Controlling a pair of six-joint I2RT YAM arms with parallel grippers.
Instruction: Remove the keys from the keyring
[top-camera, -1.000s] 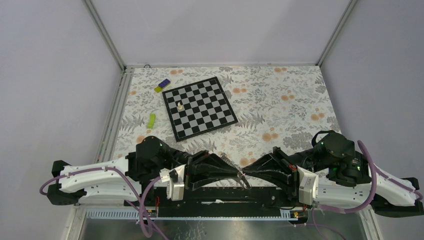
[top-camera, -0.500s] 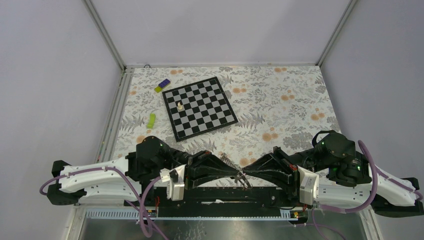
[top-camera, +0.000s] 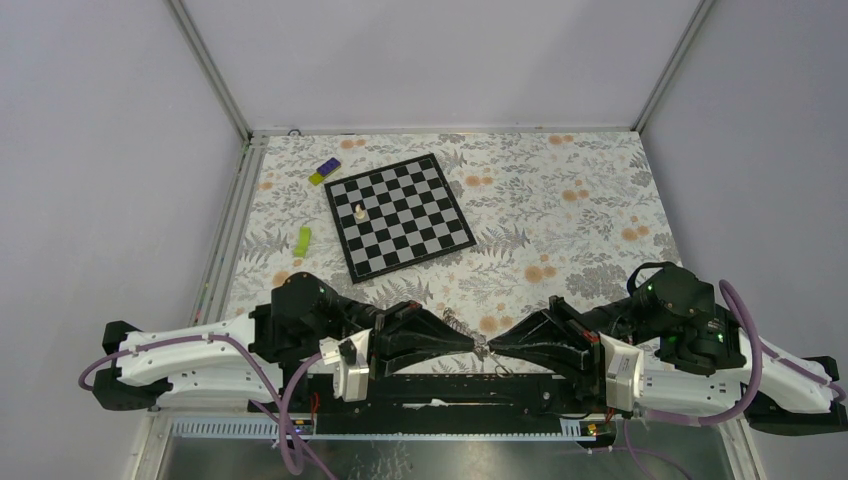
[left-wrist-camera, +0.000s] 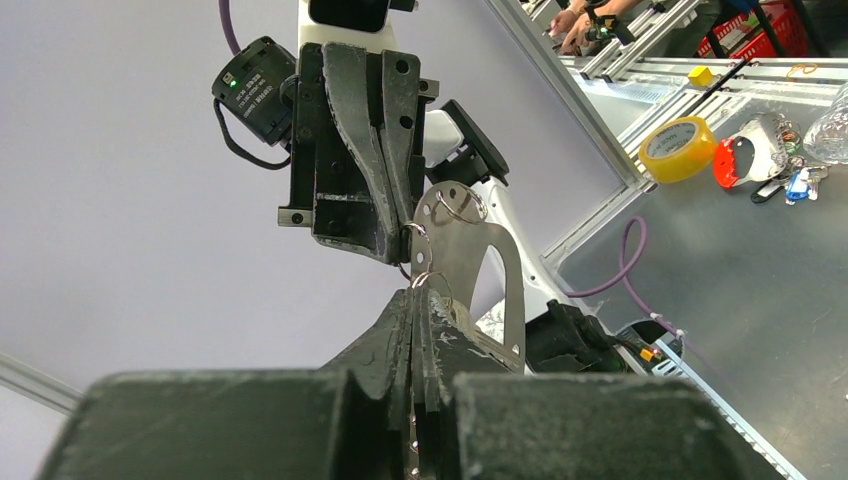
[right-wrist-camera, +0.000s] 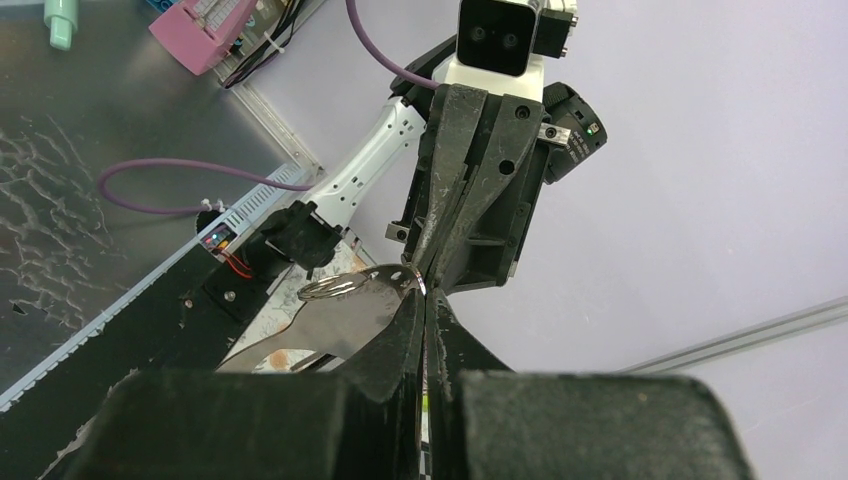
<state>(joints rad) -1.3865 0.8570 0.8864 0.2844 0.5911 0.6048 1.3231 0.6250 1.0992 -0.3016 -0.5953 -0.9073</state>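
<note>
Where they meet: near edge, middle
Left gripper (left-wrist-camera: 413, 303): clenched on keyring (right-wrist-camera: 335, 288)
Right gripper (right-wrist-camera: 422, 303): clenched on keyring too, tips almost touching

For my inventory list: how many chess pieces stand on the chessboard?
1. A white piece stands on the left part of the chessboard, near its edge. The whole board shows from above, so none is hidden.

Layout, near to far.
Your left gripper (top-camera: 470, 343) and right gripper (top-camera: 497, 347) meet tip to tip at the table's (top-camera: 580, 210) near edge, keyring (top-camera: 483, 350) between them. Behind lies the chessboard (top-camera: 400, 215), a chess piece (top-camera: 359, 211) on it; a block (top-camera: 324, 172) off its far-left corner, a stick (top-camera: 302, 240) to its left.
</note>
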